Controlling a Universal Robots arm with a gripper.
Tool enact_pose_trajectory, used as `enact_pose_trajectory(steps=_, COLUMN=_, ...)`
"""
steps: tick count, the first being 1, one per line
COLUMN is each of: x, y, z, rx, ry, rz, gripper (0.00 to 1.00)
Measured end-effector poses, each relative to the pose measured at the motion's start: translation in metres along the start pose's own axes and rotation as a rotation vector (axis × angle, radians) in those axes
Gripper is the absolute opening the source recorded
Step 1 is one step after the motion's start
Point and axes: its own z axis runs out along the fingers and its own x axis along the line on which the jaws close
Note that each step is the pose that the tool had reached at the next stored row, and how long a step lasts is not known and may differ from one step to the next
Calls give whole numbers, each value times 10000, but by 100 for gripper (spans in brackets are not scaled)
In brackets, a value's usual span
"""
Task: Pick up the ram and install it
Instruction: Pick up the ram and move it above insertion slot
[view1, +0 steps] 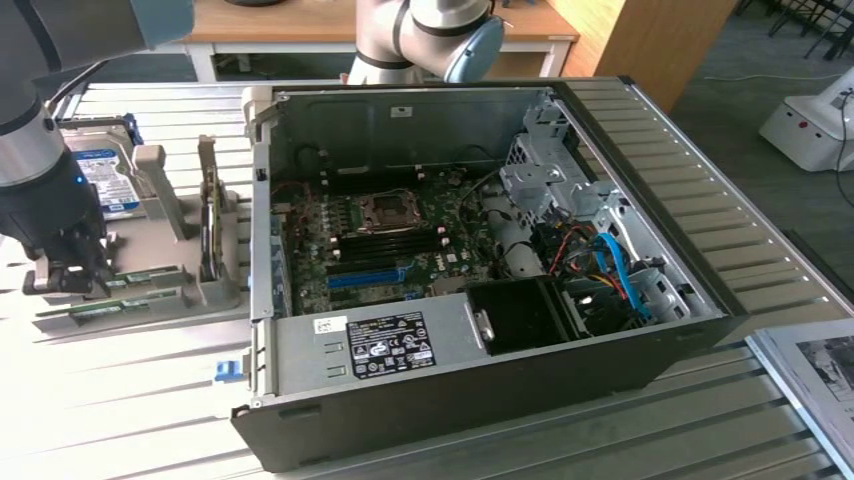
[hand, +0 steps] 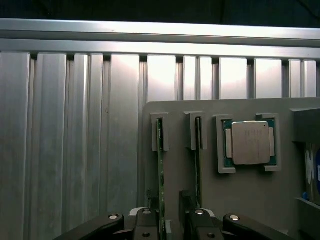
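Observation:
Two thin green ram sticks stand on edge in slots of a grey holder (hand: 240, 200). One ram stick (hand: 160, 165) runs down between the fingers of my gripper (hand: 171, 226), close to one finger (hand: 146, 220). The other ram stick (hand: 197, 170) lies just outside the opposite finger. The jaws stand apart, with a gap showing around the stick, so the gripper is open. In the exterior view the gripper (view1: 70, 275) hangs low over the holder's near end at the exterior view's left, where the ram sticks (view1: 140, 273) lie.
A square silver processor (hand: 248, 142) sits in its own pocket on the holder. A blue-labelled hard drive (view1: 104, 178) sits in the holder, at its far end. The open computer case (view1: 641, 330) with its motherboard (view1: 387, 240) sits in the middle of the ribbed metal table (hand: 75, 140).

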Motion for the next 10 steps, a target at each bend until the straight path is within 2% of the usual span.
enact_pose_trajectory(steps=10, x=2, y=-5, z=106, rx=12, ry=2, rz=-1, gripper=29)
